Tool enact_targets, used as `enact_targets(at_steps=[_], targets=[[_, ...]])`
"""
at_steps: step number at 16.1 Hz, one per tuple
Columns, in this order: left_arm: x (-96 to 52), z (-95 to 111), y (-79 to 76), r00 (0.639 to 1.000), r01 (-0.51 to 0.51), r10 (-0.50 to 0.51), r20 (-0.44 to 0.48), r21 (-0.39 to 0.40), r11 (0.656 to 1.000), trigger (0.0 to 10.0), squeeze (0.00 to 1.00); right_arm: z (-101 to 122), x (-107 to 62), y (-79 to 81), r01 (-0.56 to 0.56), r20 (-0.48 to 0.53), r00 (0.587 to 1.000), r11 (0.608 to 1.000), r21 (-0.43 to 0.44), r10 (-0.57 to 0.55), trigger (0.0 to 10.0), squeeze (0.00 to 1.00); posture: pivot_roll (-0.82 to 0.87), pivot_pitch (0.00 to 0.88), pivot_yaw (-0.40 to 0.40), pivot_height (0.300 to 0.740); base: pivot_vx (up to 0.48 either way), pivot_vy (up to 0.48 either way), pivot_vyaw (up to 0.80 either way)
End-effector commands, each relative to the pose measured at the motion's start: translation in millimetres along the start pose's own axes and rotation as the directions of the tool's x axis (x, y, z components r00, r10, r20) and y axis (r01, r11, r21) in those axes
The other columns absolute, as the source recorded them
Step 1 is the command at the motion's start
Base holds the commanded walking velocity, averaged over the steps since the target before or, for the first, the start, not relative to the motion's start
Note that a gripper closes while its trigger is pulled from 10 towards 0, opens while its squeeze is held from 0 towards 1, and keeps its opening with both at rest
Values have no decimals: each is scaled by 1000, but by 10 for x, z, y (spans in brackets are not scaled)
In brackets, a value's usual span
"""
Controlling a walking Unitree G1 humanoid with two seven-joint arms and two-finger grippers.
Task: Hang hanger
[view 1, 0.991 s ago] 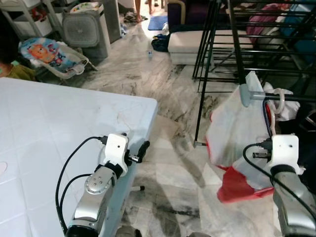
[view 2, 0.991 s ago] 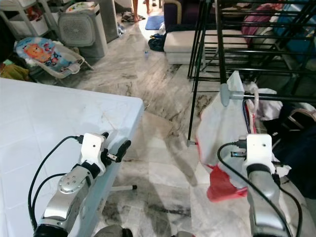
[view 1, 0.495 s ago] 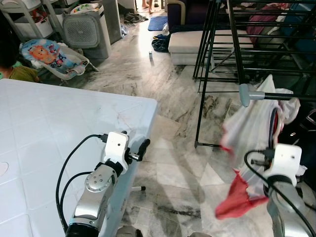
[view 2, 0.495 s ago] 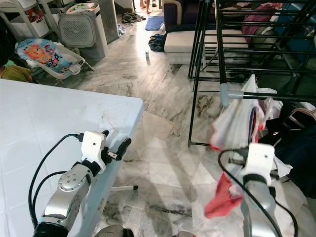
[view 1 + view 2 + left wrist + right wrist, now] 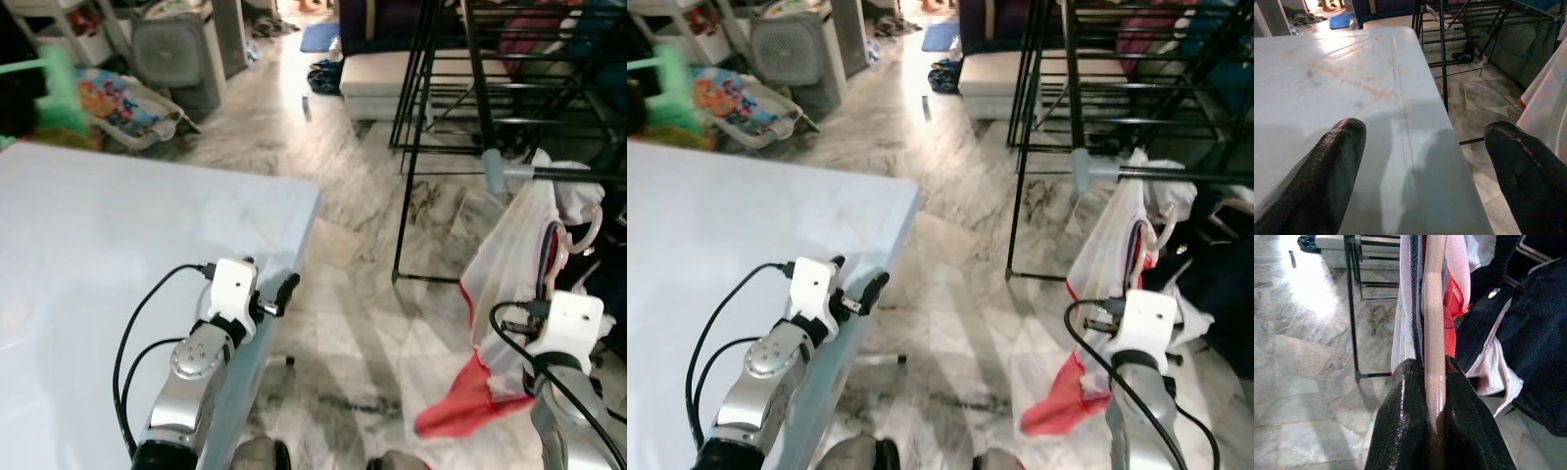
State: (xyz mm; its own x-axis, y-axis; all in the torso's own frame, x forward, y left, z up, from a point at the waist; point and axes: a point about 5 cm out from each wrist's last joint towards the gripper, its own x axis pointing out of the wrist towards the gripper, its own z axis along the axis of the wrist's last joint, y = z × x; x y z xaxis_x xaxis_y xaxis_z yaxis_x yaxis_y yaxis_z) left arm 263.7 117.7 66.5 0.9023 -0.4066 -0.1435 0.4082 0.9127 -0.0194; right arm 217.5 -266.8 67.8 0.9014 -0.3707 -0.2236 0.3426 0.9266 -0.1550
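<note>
Right claw [image 5: 1436, 396] clenched on the pink hanger [image 5: 1434, 323] (garment [image 5: 509, 264] draped); left claw [image 5: 1420, 166] released.

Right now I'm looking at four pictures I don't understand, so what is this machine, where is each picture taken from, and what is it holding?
This is a walking robot with two silver arms. Two pictures come from cameras on its head, looking down; the other two sit on its wrists, looking along the black fingers. The left gripper is open, over the edge of a white table. The right gripper is shut on a pink hanger carrying a white and red garment. The hanger's hook is up beside the bar of a black rack; whether it rests on the bar is hard to tell.
</note>
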Motion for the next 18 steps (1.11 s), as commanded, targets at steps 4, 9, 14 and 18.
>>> enact_targets(at_steps=[4,9,14,18], targets=[[-15,46,28,1000,5,-6,28,35,999,10000,0,45,3,121,-25,14,1000,997,-72,26,10000,0,-83,0,66,740,0,0,0],[1,42,-2,999,24,-25,30,38,999,10000,0,-14,30,94,31,-49,998,997,-69,-34,10000,0,-87,0,68,740,0,-51,0],[9,26,-19,999,34,-35,23,38,999,10000,0,-9,61,118,1,-67,998,998,-67,-5,10000,0,-87,0,64,740,0,-298,0],[20,7,-34,999,36,-37,16,42,998,10000,0,2,75,208,-70,-71,995,995,-76,65,10000,0,-89,0,59,740,0,-444,0]])
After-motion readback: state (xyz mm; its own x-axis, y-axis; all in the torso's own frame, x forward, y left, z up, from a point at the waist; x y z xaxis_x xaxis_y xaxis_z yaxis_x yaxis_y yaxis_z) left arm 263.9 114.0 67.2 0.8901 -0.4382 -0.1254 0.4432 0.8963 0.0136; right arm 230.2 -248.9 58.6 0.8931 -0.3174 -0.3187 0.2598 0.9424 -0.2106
